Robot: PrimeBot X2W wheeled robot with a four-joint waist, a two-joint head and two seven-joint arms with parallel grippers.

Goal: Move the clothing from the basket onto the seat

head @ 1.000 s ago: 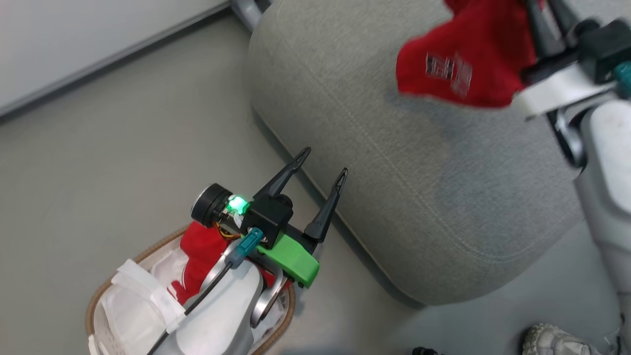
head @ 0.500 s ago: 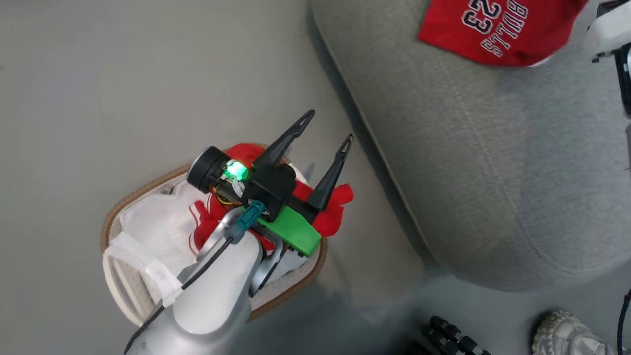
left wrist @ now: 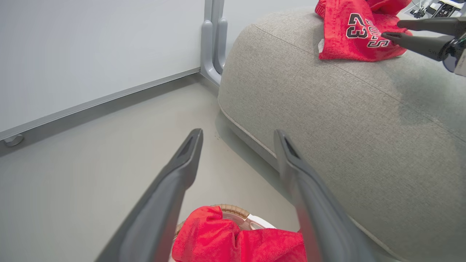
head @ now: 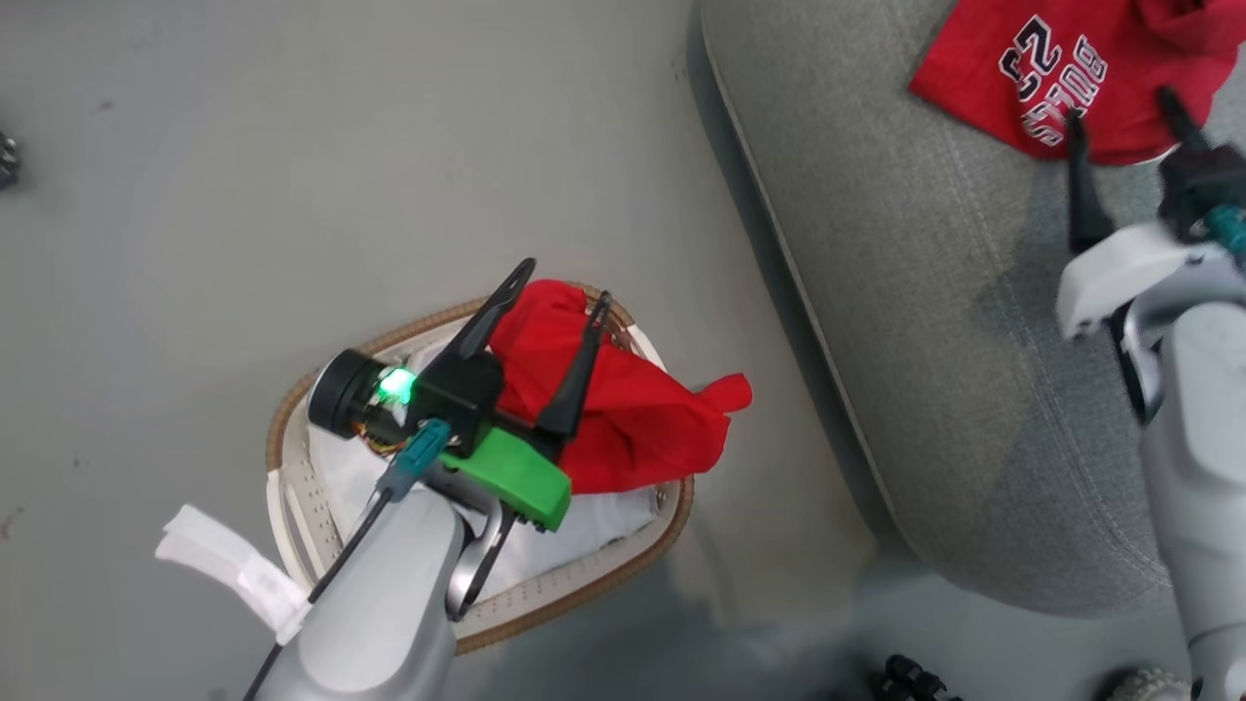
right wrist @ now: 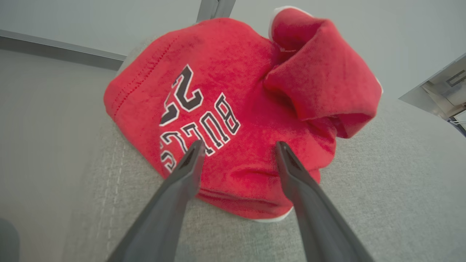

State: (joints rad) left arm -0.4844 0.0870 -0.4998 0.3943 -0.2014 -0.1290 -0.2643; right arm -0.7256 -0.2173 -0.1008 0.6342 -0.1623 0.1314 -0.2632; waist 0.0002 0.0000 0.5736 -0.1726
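Clothing [head: 1081, 44] lies partly bunched on seat [head: 925, 321], lettering upside-down.

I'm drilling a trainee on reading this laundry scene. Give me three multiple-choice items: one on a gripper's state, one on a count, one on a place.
1. The right gripper is: A open; B shut on cloth; C shut and empty.
2. Red garments in the basket: A none; B one; C three.
3. The BULLS 23 garment: A lies in the basket; B lies on the seat; C hangs from the right gripper.

Key:
1. A, its two fingers stand well apart.
2. B, a single red garment bulges over the rim.
3. B, it rests on the grey cushion.
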